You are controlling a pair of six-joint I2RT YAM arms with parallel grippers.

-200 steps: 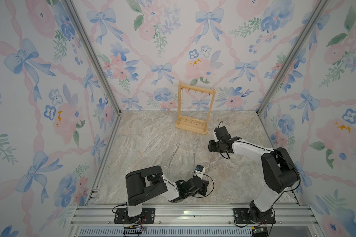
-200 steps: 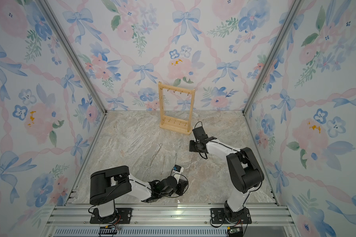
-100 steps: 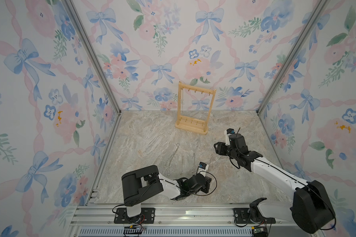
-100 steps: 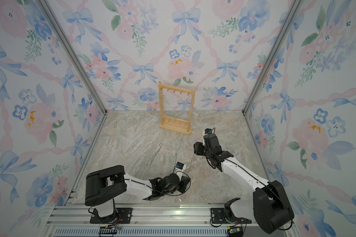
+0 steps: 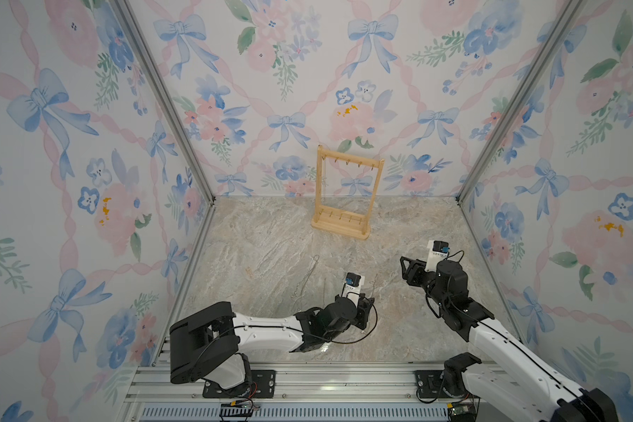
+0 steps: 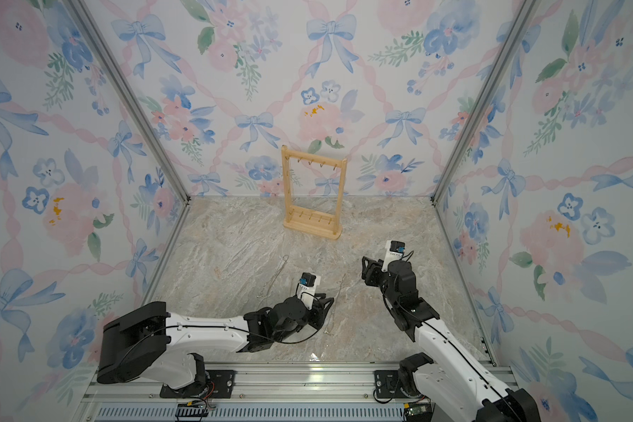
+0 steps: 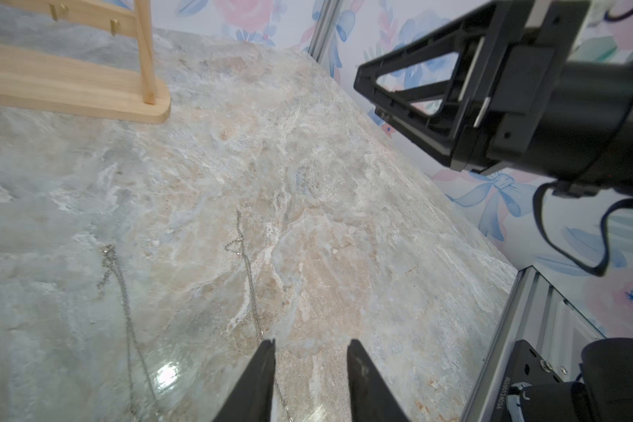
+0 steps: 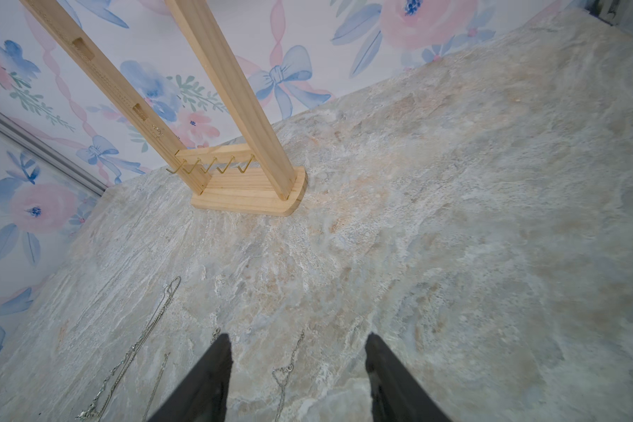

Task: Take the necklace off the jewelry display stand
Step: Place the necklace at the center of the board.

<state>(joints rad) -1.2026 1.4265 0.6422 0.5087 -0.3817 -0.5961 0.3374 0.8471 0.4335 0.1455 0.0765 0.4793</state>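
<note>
Gaping empty, left gripper (image 7: pixel 311 343) and right gripper (image 8: pixel 297 338) hang near necklaces (image 7: pixel 251 292) lying on marble tabletop (image 7: pixel 344 182).

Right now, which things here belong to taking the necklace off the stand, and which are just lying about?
Job: jewelry display stand; thin necklace hanging beside its post; left gripper and right gripper, both open.
Lying about: loose chains flat on the marble table.

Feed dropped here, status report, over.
Left claw open, right claw open, both empty. One necklace hangs on stand; loose chains lie on table. Nothing blocks stand.
</note>
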